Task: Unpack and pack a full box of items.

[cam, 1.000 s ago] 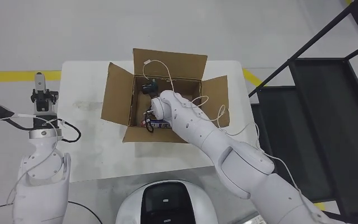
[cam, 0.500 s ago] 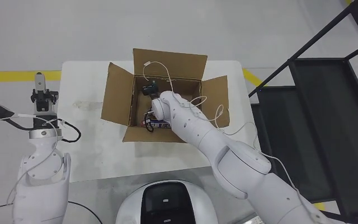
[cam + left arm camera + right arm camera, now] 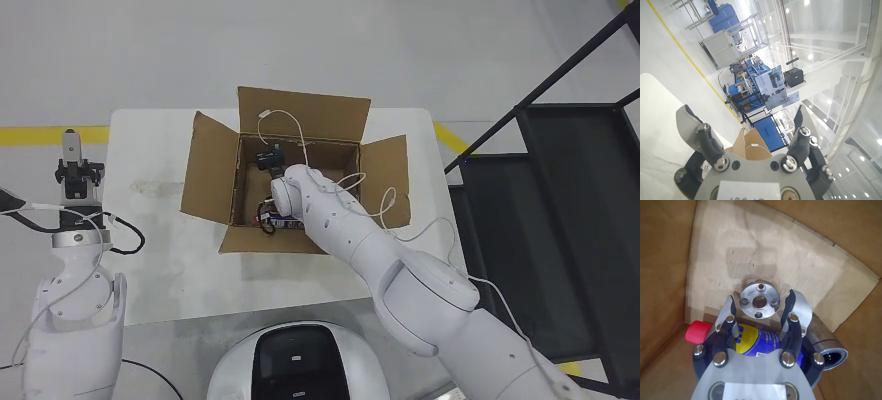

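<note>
An open cardboard box (image 3: 215, 170) stands on the white table (image 3: 150, 230). My right gripper (image 3: 761, 303) is down inside the box, open, its fingers either side of a round metal flange (image 3: 759, 302) that lies on the box floor (image 3: 772, 256). Under the gripper lies a blue and yellow spray can (image 3: 761, 342) with a red cap (image 3: 697, 331), and beside it a metal cylinder (image 3: 826, 344). From above, my right gripper (image 3: 268, 158) shows near the box's middle. My left gripper (image 3: 73, 172) is open and holds nothing, out at the table's left edge; in its own view (image 3: 743, 123) it points upward.
A white cable (image 3: 285, 120) loops over the box's far flap (image 3: 305, 115) and along my right arm. The box's flaps are spread outward on all sides. A black metal frame (image 3: 560, 150) stands off the table's right side.
My right arm has moved a little farther down into the box. The left arm has not moved.
</note>
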`<control>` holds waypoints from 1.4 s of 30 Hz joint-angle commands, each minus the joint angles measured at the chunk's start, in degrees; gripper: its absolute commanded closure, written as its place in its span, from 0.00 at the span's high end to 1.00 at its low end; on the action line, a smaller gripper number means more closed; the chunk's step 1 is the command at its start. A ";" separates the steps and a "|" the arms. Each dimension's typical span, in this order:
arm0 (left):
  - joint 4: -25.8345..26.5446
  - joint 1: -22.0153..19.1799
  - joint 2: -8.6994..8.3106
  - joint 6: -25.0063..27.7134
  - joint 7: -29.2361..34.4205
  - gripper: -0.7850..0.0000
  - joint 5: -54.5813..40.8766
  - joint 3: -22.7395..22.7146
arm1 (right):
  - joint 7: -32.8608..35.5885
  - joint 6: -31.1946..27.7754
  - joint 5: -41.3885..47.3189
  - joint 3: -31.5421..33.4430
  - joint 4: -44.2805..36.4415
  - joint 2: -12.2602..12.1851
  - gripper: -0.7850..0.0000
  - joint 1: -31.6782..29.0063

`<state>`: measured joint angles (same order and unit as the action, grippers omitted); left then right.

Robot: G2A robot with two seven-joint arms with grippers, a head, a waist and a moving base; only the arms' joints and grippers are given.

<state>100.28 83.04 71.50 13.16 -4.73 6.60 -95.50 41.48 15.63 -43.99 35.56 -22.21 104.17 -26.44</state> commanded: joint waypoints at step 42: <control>0.00 0.00 0.00 0.00 0.00 1.00 0.00 0.00 | -1.25 -3.09 0.23 4.75 1.80 0.62 0.00 2.32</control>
<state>100.28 83.04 71.50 13.16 -4.73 6.60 -95.50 40.05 12.64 -43.60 40.17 -20.09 104.91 -24.25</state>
